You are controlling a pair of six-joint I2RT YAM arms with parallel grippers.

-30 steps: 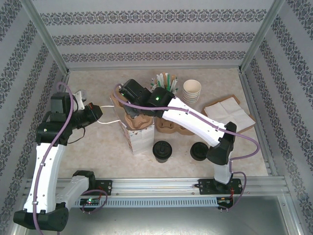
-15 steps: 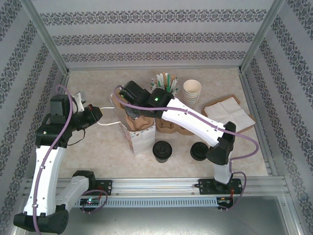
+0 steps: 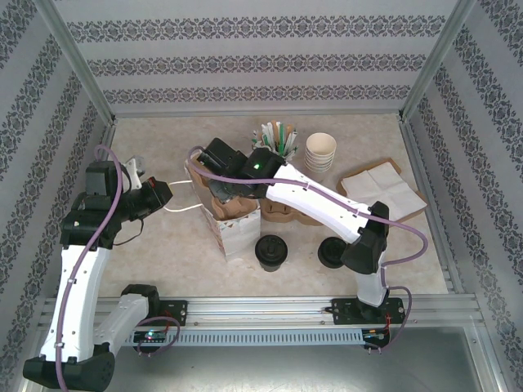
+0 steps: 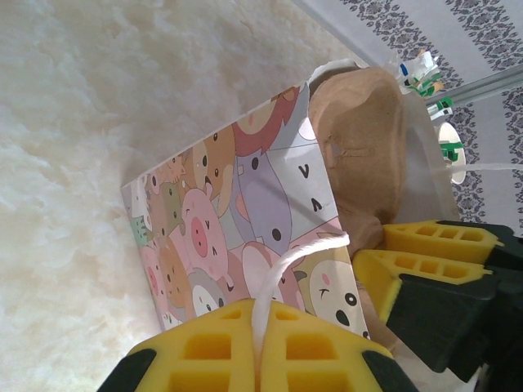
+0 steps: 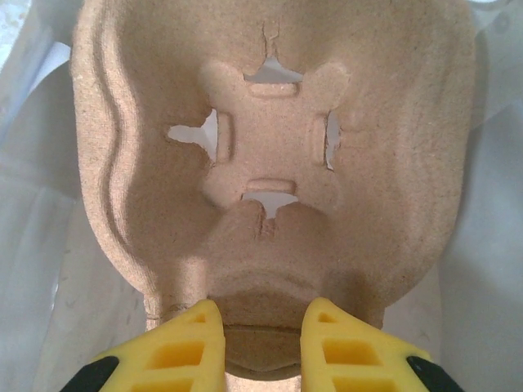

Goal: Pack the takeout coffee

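Arms meet at cartoon-printed paper bag (image 4: 245, 204): right tool (image 5: 261, 314) pinches brown moulded-cardboard carrier (image 5: 270, 163), left tool (image 4: 260, 314) clamps white cord handle (image 4: 288, 260).

Top external: fixed, high above the near edge of the tabletop (image 3: 155, 245). It faces down and forward and takes in the whole surface. Farthest view.

Left wrist: mounted behind the left claw (image 4: 260, 347), with the frame rolled sideways. It looks along the white cord handle (image 4: 260, 317) at the cartoon-printed bag (image 4: 237, 212), near. The right claw (image 4: 372, 247) enters at the right edge.

Right wrist: very near, looking straight into the brown moulded carrier (image 5: 270, 163), with its own fingers (image 5: 184, 351) at the bottom edge.

Overlap: the bag and carrier appear in all three views. From above they sit mid-tabletop.
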